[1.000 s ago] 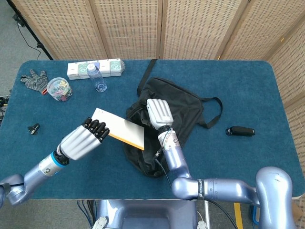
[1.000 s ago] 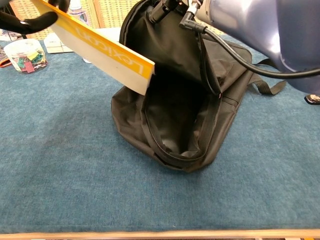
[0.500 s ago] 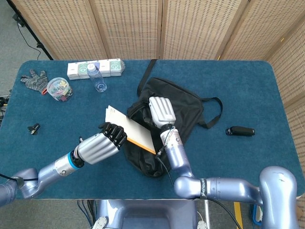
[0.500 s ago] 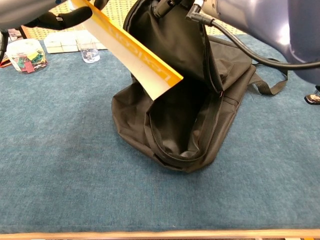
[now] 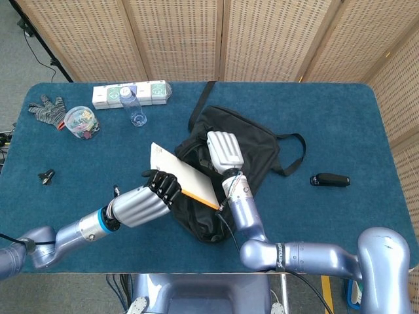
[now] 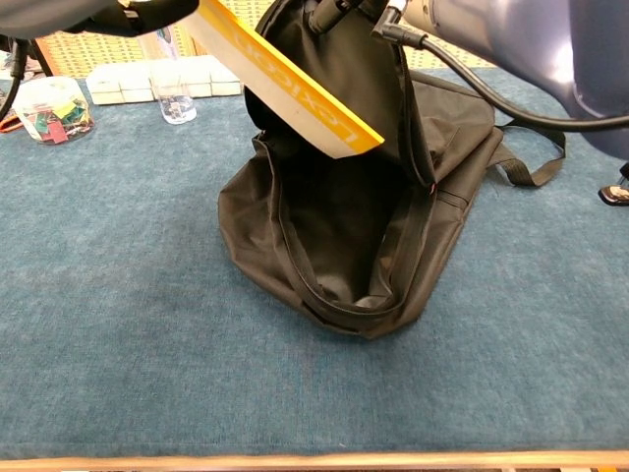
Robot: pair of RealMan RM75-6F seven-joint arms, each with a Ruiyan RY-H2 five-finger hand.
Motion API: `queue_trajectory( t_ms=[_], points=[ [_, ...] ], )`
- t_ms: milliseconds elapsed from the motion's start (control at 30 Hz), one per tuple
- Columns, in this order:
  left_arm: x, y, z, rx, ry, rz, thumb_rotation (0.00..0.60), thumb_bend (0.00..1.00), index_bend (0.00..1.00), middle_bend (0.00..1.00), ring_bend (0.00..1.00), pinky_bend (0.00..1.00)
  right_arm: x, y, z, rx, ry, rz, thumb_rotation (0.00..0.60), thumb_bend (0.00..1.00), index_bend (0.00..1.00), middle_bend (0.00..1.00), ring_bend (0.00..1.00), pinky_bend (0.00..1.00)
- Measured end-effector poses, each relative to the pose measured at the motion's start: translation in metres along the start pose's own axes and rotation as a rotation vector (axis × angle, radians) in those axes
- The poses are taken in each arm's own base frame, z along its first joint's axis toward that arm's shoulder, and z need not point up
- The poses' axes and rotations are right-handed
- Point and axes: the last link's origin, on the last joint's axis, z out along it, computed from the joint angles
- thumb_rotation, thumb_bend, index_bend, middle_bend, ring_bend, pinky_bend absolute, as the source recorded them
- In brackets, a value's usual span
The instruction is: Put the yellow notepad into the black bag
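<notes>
My left hand (image 5: 145,203) grips the yellow notepad (image 5: 182,174) by its near edge, tilted, long axis slanting down with its far corner just above the black bag's (image 5: 252,147) mouth. My right hand (image 5: 224,151) holds the bag's upper rim, keeping it open. I see nothing lying inside.

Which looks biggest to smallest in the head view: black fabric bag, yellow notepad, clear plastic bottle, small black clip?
1. Black fabric bag
2. Yellow notepad, raised nearer the camera, so slightly flattered
3. Clear plastic bottle
4. Small black clip
</notes>
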Motion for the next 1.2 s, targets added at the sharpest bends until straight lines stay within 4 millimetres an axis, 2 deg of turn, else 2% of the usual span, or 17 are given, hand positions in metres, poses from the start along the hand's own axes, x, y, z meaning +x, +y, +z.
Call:
queue_trajectory(
  t_ms=[467, 700, 833, 967, 1200],
  points=[
    [-0.022, 0.036, 0.003, -0.079, -0.108, 0.142, 0.600, 0.53, 0.91, 0.75, 0.62, 0.71, 0.006, 0.006, -0.001, -0.005, 0.010, -0.007, 0.600, 0.65, 0.57, 0.55, 0.57, 0.88],
    [-0.025, 0.049, 0.004, -0.076, -0.153, 0.230, 0.600, 0.53, 0.92, 0.77, 0.63, 0.72, 0.012, 0.007, -0.002, -0.006, 0.018, -0.008, 0.600, 0.65, 0.57, 0.55, 0.57, 0.88],
    [-0.026, 0.064, 0.005, -0.094, -0.190, 0.292, 0.600, 0.52, 0.92, 0.77, 0.63, 0.72, 0.013, 0.008, -0.004, -0.004, 0.015, -0.007, 0.600, 0.65, 0.57, 0.55, 0.57, 0.88],
    [-0.029, 0.084, 0.013, -0.121, -0.246, 0.282, 0.600, 0.53, 0.92, 0.77, 0.62, 0.72, 0.013, 0.008, -0.006, -0.003, 0.008, -0.009, 0.600, 0.65, 0.57, 0.55, 0.57, 0.88],
    [-0.039, 0.102, 0.035, -0.155, -0.298, 0.215, 0.600, 0.52, 0.92, 0.77, 0.62, 0.72, 0.016, 0.008, -0.011, 0.008, 0.009, -0.016, 0.600, 0.65, 0.57, 0.55, 0.57, 0.88]
  ],
)
